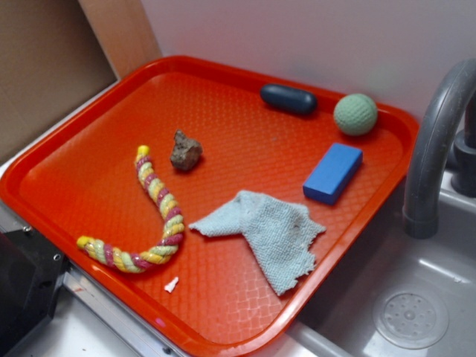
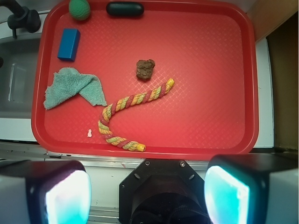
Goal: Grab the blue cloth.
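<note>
The blue cloth (image 1: 268, 228) is a pale blue-grey terry rag lying flat and partly folded on the red tray (image 1: 89, 167), near its front right edge. In the wrist view the cloth (image 2: 74, 87) lies at the tray's left side. My gripper (image 2: 147, 196) is open and empty, its two pads (image 2: 65, 198) wide apart at the bottom of the wrist view, high above and short of the tray's near rim. The gripper does not show in the exterior view.
On the tray lie a bright blue block (image 1: 332, 172), a dark navy capsule (image 1: 288, 99), a green ball (image 1: 355, 114), a brown rock (image 1: 185, 151), a twisted rope toy (image 1: 152, 216) and a small white scrap (image 1: 172, 284). A grey faucet (image 1: 435, 141) and sink (image 1: 409, 297) are at the right.
</note>
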Action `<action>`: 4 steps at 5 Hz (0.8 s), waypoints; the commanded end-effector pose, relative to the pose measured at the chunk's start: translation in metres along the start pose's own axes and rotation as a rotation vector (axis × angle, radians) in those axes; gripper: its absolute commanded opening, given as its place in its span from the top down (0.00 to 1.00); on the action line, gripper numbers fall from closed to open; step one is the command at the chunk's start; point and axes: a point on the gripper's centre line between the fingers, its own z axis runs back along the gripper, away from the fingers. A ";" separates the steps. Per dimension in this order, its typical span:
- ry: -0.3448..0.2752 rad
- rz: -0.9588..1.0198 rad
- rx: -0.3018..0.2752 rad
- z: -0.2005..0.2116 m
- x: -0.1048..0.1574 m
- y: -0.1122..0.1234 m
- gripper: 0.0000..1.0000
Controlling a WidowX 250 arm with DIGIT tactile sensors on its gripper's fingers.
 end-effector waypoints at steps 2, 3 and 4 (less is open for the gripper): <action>-0.106 -0.250 -0.054 -0.031 0.012 -0.049 0.00; -0.252 -0.512 0.032 -0.058 0.034 -0.097 0.00; -0.291 -0.758 -0.012 -0.084 0.023 -0.114 0.00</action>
